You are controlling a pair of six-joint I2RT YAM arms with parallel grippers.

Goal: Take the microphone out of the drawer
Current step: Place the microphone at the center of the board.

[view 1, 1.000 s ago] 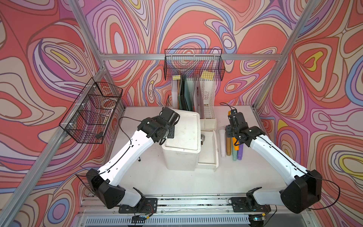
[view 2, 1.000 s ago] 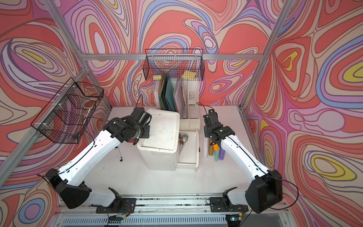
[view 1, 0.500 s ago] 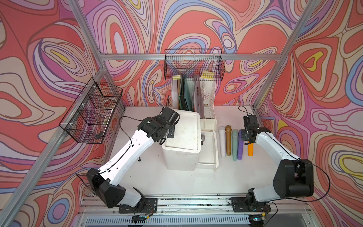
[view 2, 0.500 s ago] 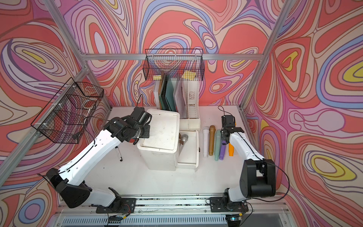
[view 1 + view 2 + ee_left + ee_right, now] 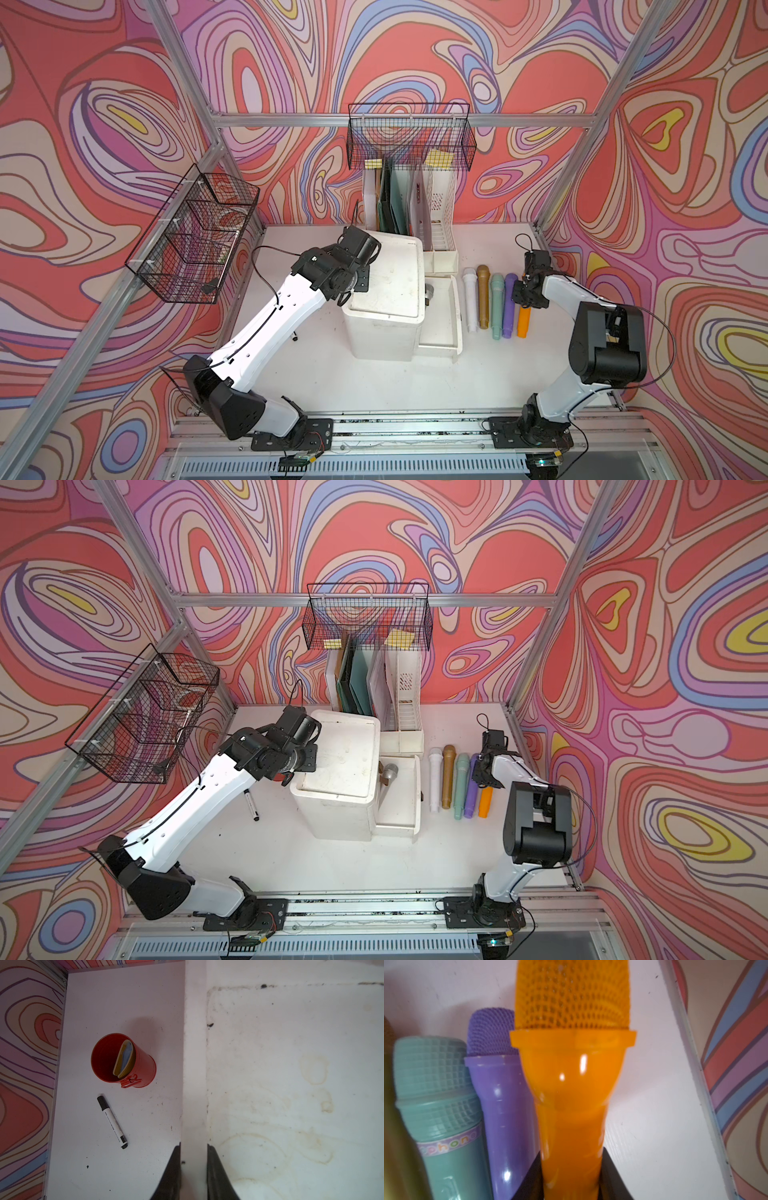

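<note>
Top views, drawer unit (image 5: 386, 291): white, mid-table, with its low drawer (image 5: 441, 328) pulled out toward the right arm's side.
Top views, silver microphone (image 5: 390, 772): lies in the open drawer, head close to the unit; seen in both top views.
Top views, left gripper (image 5: 357, 286): at the unit's top edge; jaw gap hidden here.
Top views, right gripper (image 5: 525, 301): on the orange microphone (image 5: 523, 324), last in a row with the purple microphone (image 5: 510, 303), teal microphone (image 5: 496, 303), gold microphone (image 5: 483, 295) and white microphone (image 5: 469, 299) on the table (image 5: 374, 382), outside the drawer.
Left wrist, left gripper (image 5: 193, 1147): almost closed, fingers (image 5: 172, 1167) pinching the unit's raised rim (image 5: 194, 1064); a red cup (image 5: 124, 1059) and a marker (image 5: 112, 1122) sit on the table.
Right wrist, right gripper (image 5: 571, 1167): partly closed, fingers (image 5: 612, 1167) pressed on both sides of the orange microphone's handle, the purple microphone just beside it.
</note>
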